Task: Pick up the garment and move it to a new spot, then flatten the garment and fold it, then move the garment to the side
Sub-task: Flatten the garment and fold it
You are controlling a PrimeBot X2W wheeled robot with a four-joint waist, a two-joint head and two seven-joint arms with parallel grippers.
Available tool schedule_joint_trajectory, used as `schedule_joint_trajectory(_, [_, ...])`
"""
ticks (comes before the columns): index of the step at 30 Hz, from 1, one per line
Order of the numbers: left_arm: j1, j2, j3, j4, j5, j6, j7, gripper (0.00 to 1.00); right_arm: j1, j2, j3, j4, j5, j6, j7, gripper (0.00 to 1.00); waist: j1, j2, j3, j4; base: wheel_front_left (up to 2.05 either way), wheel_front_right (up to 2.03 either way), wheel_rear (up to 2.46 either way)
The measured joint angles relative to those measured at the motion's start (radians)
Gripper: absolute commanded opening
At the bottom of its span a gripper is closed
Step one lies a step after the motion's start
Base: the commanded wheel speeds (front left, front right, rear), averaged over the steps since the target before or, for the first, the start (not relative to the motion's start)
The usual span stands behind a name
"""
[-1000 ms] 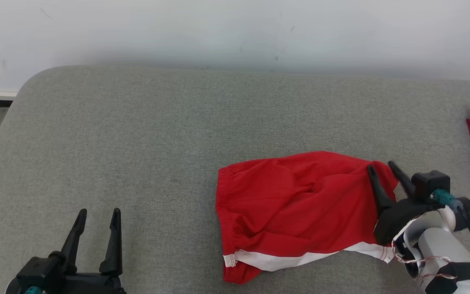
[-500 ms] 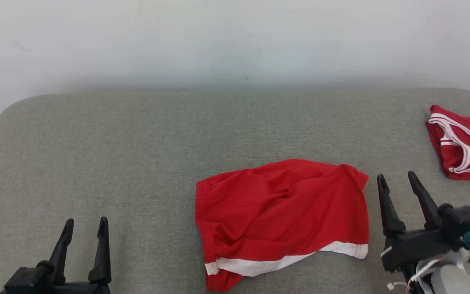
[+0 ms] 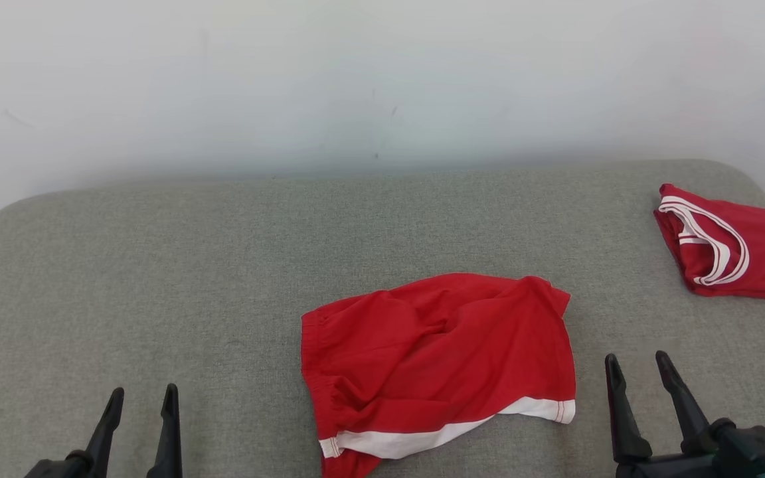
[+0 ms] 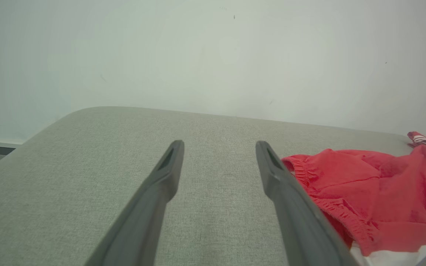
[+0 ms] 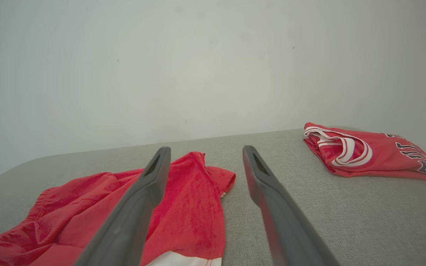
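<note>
Right claw (image 3: 636, 360) is spread wide with nothing in it, parked just off the right edge of the red shorts (image 3: 435, 358), not touching them. Left claw (image 3: 144, 392) is wide too, well off to the left over bare grey counter (image 3: 157, 265). Shorts lie rumpled mid-counter, white trim toward the robot. A red jersey (image 3: 734, 245) sits near the far right corner.

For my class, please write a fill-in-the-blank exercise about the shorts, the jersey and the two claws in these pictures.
The red shorts have a ____ band along one edge.
The left claw and right claw both stand ____, holding nothing.
The red jersey lies to the robot's ____ of the shorts.
Missing words: white; open; right.
</note>
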Motion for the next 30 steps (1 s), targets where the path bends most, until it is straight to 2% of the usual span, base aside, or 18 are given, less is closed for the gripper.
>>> schedule_joint_trajectory(23, [0.014, -0.015, 0.021, -0.015, 0.047, 0.000, 0.000, 1.00, 0.032, 0.012, 0.035, 0.024, -0.027, 0.000, 0.000, 1.00, 0.0001, 0.0000, 0.003, 0.018, 0.00, 0.00, 0.00])
schedule_joint_trajectory(27, [0.012, -0.017, -0.039, -0.020, 0.014, 0.000, 0.000, 1.00, 0.021, -0.004, 0.036, 0.076, -0.027, 0.000, 0.000, 1.00, 0.0001, 0.0000, 0.011, 0.019, 0.00, 0.00, 0.00])
schedule_joint_trajectory(30, [0.007, -0.010, -0.139, 0.000, -0.001, 0.000, 0.000, 1.00, -0.001, -0.021, 0.042, 0.127, -0.027, 0.000, 0.000, 1.00, 0.0001, 0.0000, 0.022, 0.020, 0.00, 0.00, 0.00])
